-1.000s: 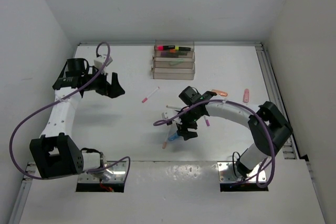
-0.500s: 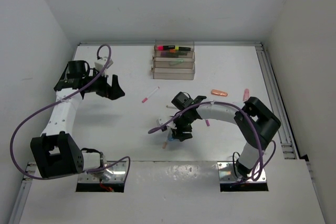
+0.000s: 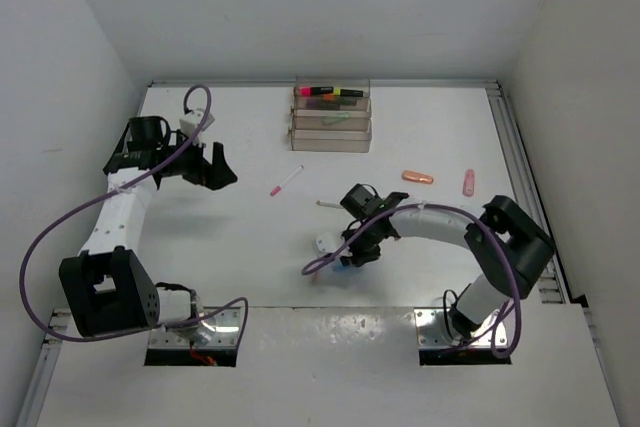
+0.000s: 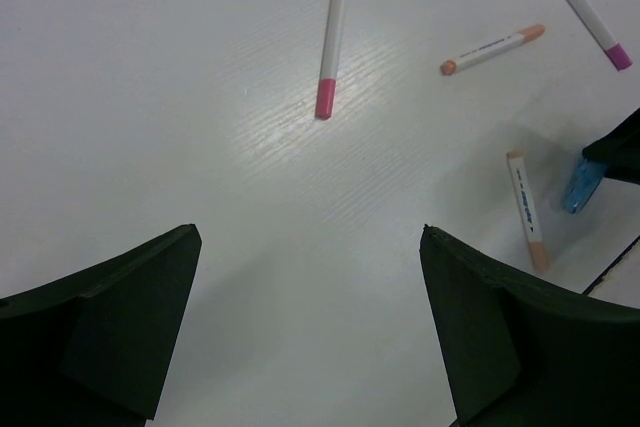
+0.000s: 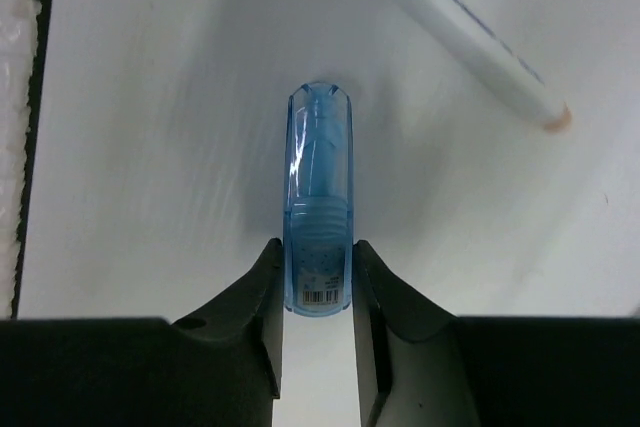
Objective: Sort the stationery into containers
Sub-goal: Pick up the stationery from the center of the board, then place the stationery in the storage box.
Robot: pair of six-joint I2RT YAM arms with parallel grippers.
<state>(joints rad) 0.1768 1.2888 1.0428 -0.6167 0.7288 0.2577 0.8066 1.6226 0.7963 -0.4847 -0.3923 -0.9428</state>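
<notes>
Narrowed since a second ago, right tool grasps the blue piece on the desk, left tool gapes empty; next, I judge, lift toward the containers.

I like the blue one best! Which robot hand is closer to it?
Right. The right gripper pinches the blue piece between its fingers; the left gripper hangs open far off at the table's left side.

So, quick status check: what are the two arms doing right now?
Right gripper closed on blue piece, lying on table. Left gripper open, empty, hovering. White pen close by, not touching.
</notes>
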